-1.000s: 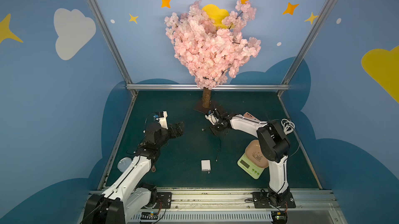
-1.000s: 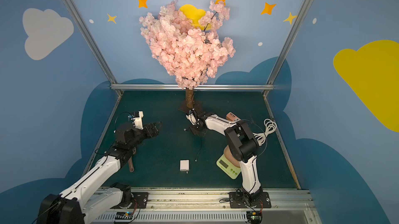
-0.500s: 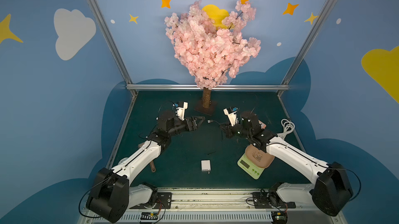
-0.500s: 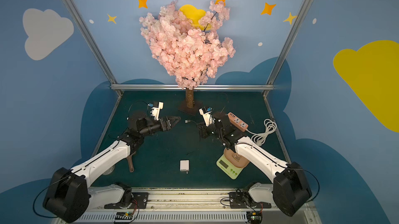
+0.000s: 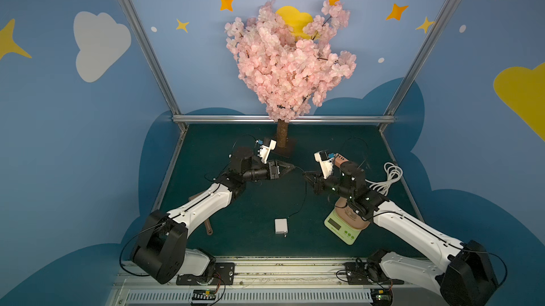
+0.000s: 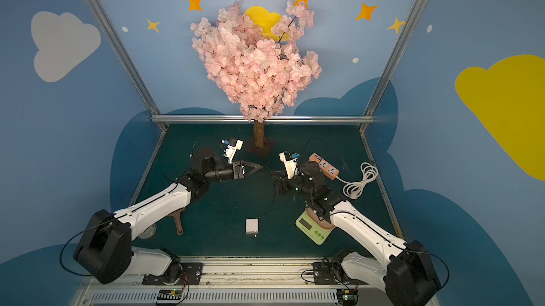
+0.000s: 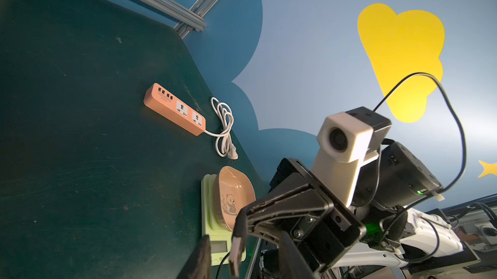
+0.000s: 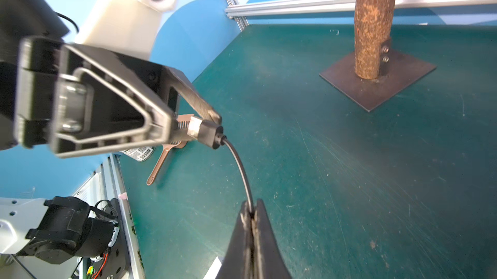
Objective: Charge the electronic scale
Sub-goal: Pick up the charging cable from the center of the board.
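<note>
Counting in both top views: two arms, one electronic scale [image 5: 343, 230], one white charger cube [image 5: 280, 226], one black cable [image 5: 305, 195], one orange power strip [image 6: 323, 169], one coiled white cord [image 5: 390, 175], one pink tree [image 5: 287, 62], one brown scoop [image 6: 177, 226]. The scale sits on the green mat [image 5: 250, 201] at front right, well apart from the cube. Its one tan tray [image 5: 343, 216] is partly under the right forearm, and three green buttons [image 6: 318, 233] line the front edge. The left gripper [image 5: 291, 168] and right gripper [image 5: 305, 174] face each other mid-mat, tips near. The cable runs between them and drops to the cube. The strip lies behind the right arm, cord beside it.

Left wrist view: one scale [image 7: 215, 250], one panda picture on the tray [image 7: 234, 197], and the strip [image 7: 174, 109] with two sockets and four small ports. One USB plug [image 7: 236, 248] stands between the left gripper's two fingers [image 7: 197, 258]. The jaws are apart, a gap on each side of the plug. The right gripper [image 7: 238, 221] is just beside the plug.

Right wrist view: the right gripper [image 8: 252, 206] has its jaws together, pinched on the cable [image 8: 242, 170]. The plug [image 8: 208, 131] sits between the left fingers [image 8: 207, 111], one tip touching its housing; a firm grip cannot be told. One trunk [image 8: 372, 22] on one square plate [image 8: 403, 81], one scoop [image 8: 158, 167], one can [image 8: 138, 152].
</note>
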Controlling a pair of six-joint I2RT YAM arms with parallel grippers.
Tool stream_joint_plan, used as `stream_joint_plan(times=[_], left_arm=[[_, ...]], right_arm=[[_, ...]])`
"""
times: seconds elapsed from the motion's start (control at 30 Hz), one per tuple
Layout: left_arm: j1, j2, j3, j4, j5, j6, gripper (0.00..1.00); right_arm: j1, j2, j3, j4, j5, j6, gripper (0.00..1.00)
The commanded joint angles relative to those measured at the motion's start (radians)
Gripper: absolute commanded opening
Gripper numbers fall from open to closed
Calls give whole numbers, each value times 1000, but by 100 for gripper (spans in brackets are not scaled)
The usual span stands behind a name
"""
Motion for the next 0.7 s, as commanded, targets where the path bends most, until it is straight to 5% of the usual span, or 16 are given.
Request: stream_joint_plan(times=[0.0, 0.17, 0.4, 0.67], left_arm=[[-10, 2, 30, 8, 35, 11, 31], [-15, 3, 33, 14, 40, 14, 15], [-15, -10, 22, 36, 52, 23, 9], [-15, -7, 24, 51, 186, 155, 8]], right_arm=[[-5, -21, -13, 32, -13, -3, 0], [-6, -23, -17, 35, -24, -8, 0], [-14, -27, -17, 34, -65, -11, 0], [-100, -73, -13, 39, -344, -18, 32]])
